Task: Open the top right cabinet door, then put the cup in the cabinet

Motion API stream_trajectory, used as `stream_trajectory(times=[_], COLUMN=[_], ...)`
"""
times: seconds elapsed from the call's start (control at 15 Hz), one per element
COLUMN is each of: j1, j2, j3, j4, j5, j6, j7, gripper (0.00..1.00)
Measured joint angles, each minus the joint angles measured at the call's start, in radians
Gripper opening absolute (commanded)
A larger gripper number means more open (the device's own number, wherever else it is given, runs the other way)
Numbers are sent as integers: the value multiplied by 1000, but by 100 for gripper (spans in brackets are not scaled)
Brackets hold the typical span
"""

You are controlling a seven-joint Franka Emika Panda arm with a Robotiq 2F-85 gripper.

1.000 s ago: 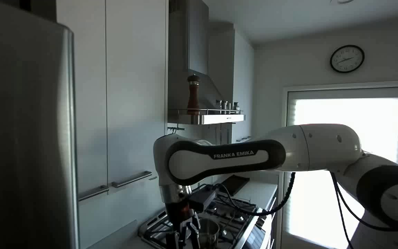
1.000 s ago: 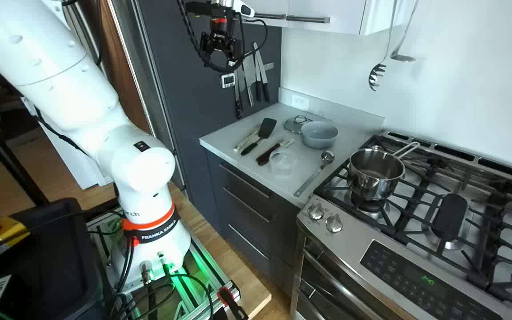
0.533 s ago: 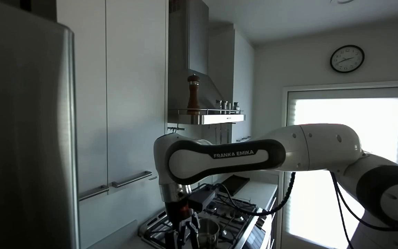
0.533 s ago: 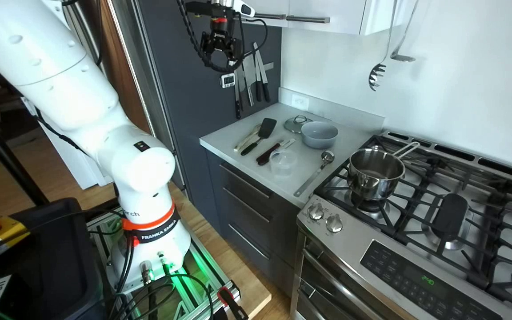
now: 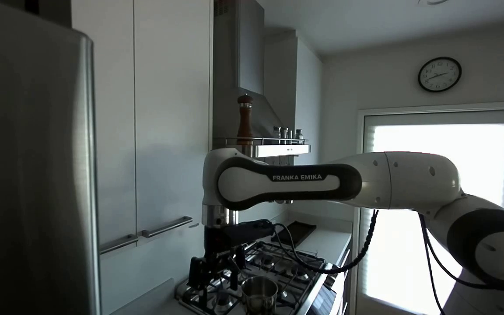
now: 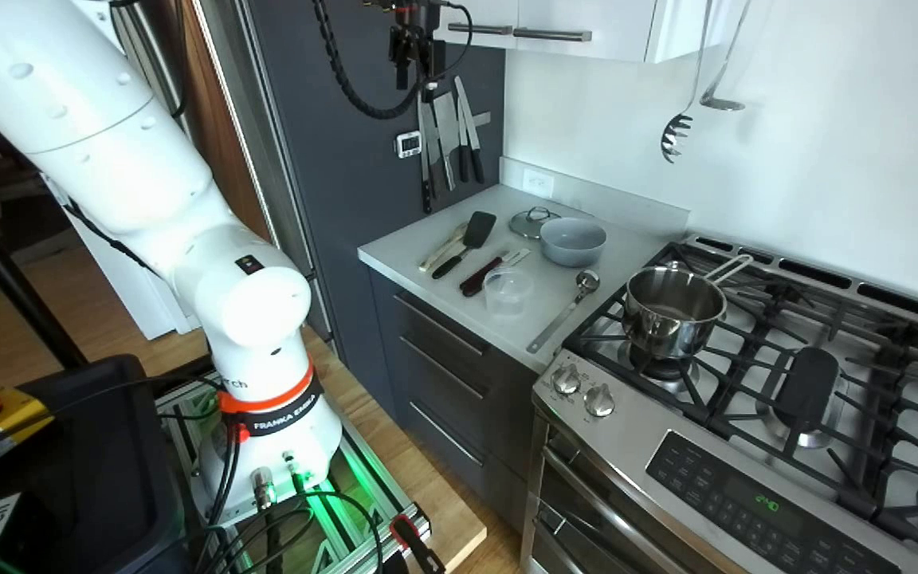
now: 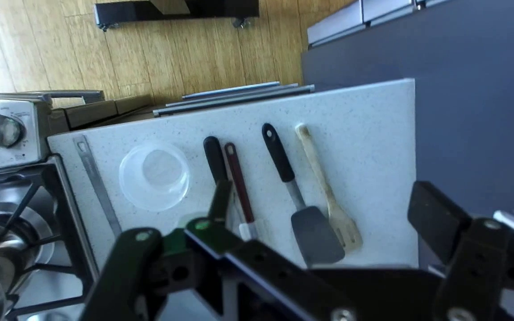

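The top right cabinet door (image 5: 171, 109) is a tall pale panel with a bar handle (image 5: 166, 226) at its bottom. It is shut; the handle also shows in an exterior view (image 6: 552, 35). The cabinet (image 6: 475, 9) has its doors closed, so its inside is hidden. The cup (image 6: 508, 291), translucent and whitish, stands on the counter; it also shows in the wrist view (image 7: 154, 176), left of my jaws. My gripper (image 5: 215, 276) is open and empty, high above the counter, below the handle's level. In the wrist view my gripper (image 7: 329, 209) has its fingers wide apart.
Spatulas (image 7: 317, 234) and other utensils lie on the counter (image 6: 395, 247). A pale bowl (image 6: 573, 241) and a glass lid stand behind. A steel pot (image 6: 674, 311) is on the stove. Knives (image 6: 447, 139) hang on the dark side panel. The steel fridge (image 5: 33, 175) stands beside the cabinet.
My arm has risen and the gripper has moved up. The gripper has also turned about its own axis. The cup and the doors have not moved.
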State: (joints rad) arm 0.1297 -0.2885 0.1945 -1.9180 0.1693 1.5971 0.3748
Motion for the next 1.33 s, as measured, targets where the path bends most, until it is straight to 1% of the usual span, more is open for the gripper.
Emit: stream_trajectory(times=[0.2,0.33,0.87,1.33], j1=[-22,-31,-32,-71], j2=[-1,0,5,38], j3=[0,2,4,-3], j4=[53,85,92,78], j5=[0,0,-1,9], j6=[44,95,105,435], j7=[122,207,216,442], gripper=[100,100,100,100])
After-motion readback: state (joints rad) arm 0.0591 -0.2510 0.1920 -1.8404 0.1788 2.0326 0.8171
